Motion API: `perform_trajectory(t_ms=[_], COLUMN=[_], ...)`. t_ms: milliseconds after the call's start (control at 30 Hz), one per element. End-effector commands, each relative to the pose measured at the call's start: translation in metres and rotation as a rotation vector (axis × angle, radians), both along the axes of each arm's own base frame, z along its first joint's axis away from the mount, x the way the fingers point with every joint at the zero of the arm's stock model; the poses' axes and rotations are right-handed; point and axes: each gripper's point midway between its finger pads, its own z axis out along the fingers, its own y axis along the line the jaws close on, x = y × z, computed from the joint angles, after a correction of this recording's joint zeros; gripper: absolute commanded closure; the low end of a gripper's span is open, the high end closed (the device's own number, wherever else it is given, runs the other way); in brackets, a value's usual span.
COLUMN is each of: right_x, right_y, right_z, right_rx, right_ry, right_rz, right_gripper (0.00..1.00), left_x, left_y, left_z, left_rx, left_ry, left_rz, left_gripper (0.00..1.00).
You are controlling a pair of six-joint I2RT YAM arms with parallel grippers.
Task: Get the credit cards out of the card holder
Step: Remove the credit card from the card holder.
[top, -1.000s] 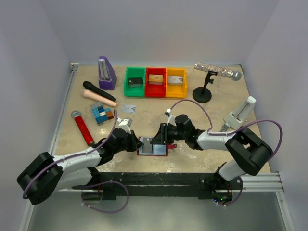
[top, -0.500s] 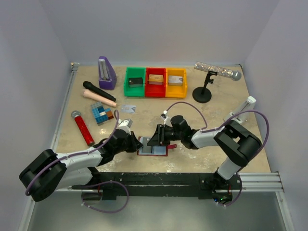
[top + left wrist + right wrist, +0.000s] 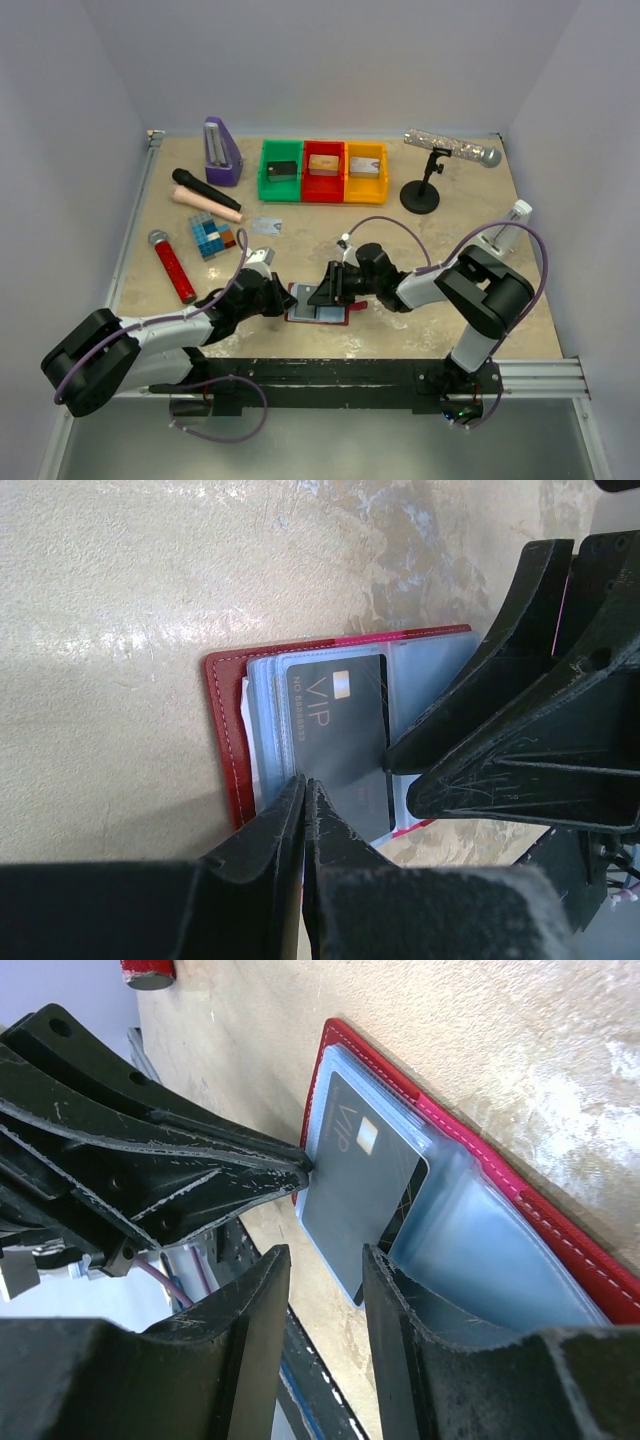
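Observation:
The dark red card holder (image 3: 318,318) lies open on the table near the front, with pale blue sleeves (image 3: 262,715). A dark grey card marked VIP (image 3: 335,742) lies on its sleeves and also shows in the right wrist view (image 3: 365,1185). My left gripper (image 3: 288,297) is shut, and its tips (image 3: 303,782) press on the holder's left side at the card's edge; I see nothing between them. My right gripper (image 3: 327,292) is open, with its fingers (image 3: 400,1330) low over the card's near corner. One silvery card (image 3: 266,224) lies loose on the table.
Green (image 3: 281,170), red (image 3: 322,158) and yellow (image 3: 364,158) trays hold small blocks at the back. A purple metronome (image 3: 221,151), microphones (image 3: 172,265), a tiled block (image 3: 211,237) and a mic stand (image 3: 420,194) stand around.
My right gripper has come lower over the card holder, close to the left gripper's tips. The left gripper has stayed at the holder's left edge.

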Motion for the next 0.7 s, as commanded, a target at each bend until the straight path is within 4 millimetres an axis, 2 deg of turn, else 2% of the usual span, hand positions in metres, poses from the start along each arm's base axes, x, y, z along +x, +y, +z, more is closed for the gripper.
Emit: perform_trajectory(t_ms=[0, 467, 667], right_x=[0.0034, 0.0042, 0.0052], right_y=[-0.0065, -0.0096, -0.0038], right_z=[-0.0045, -0.0112, -0.0027], right_rx=[-0.003, -0.005, 0.049], right_ry=[-0.021, -0.012, -0.022], right_rz=[-0.023, -0.027, -0.02], right_gripper=[0.59, 0.59, 0.58], left_x=[-0.0076, -0.0096, -0.01], left_y=[0.0169, 0.0185, 0.0187], left_z=[-0.023, -0.0263, -0.0285], left_rx=[0.081, 0.083, 0.087], left_ry=[0.039, 0.05, 0.057], left_rz=[0.031, 0.035, 0.037], left_gripper=[0.92, 0.92, 0.92])
